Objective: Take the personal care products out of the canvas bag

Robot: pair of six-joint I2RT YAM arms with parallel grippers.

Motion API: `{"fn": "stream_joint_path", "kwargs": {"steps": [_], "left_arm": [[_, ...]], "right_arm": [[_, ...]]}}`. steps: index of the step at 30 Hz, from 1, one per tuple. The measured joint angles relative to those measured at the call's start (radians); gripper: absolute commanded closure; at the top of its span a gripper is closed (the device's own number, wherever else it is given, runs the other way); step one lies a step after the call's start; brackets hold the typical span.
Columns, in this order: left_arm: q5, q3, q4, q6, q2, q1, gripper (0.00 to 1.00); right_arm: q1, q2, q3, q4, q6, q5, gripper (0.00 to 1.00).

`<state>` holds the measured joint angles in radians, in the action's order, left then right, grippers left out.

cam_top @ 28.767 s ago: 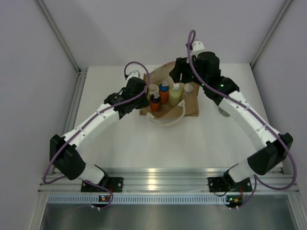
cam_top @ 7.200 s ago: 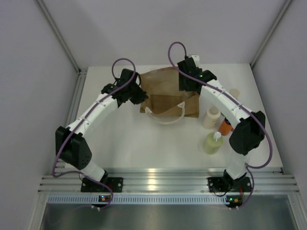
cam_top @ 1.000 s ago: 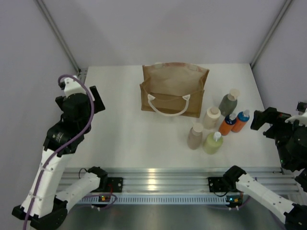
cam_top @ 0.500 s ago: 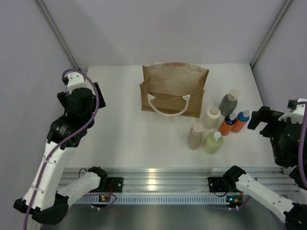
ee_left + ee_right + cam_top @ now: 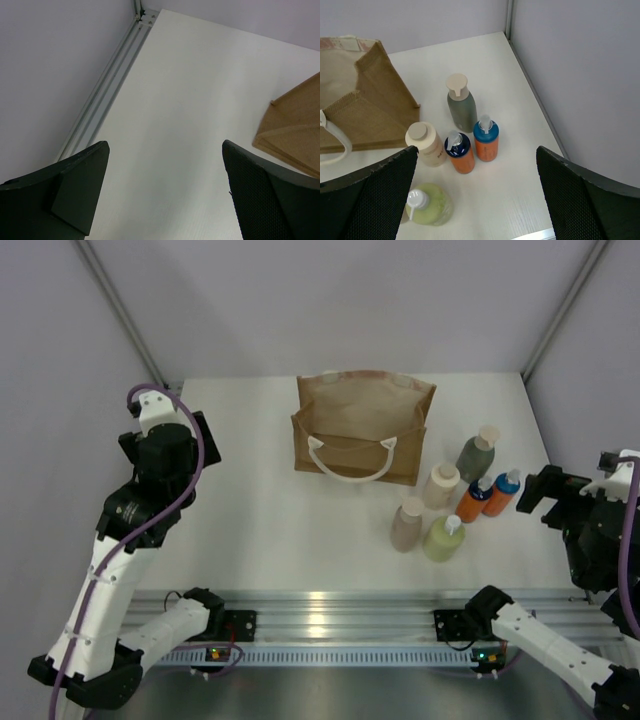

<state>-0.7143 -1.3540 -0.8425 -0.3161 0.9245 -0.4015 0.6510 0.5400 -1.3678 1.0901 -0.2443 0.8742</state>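
Ahead of me the canvas bag (image 5: pixel 360 430) stands at the middle back of the table (image 5: pixel 260 510). The bottles cluster to its right, nearer me. The rearmost bottle (image 5: pixel 477 453) stands behind a side-by-side pair (image 5: pixel 476 500). The corner bottle (image 5: pixel 440 485) is left of that pair, beside the bag. The front-left bottle (image 5: pixel 407 524) and front-right bottle (image 5: pixel 443 538) stand closest.

A white worktop (image 5: pixel 270 530) is lying under soft, even light, and pale lilac-grey walls (image 5: pixel 330 300) are closing it in on three sides. Slim metal posts (image 5: pixel 121 312) are rising from its far corners. A ribbed aluminium rail (image 5: pixel 340 612) is running along the near edge, catching glare.
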Motion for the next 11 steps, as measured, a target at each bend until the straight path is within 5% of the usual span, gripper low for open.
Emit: {"fn": "stream_joint_path", "kwargs": {"steps": [11], "left_arm": [[0.003, 0.0, 0.0, -0.015, 0.0, 0.0, 0.01]], "right_arm": [[0.0, -0.011, 0.0, 0.0, 0.009, 0.0, 0.01]]}}
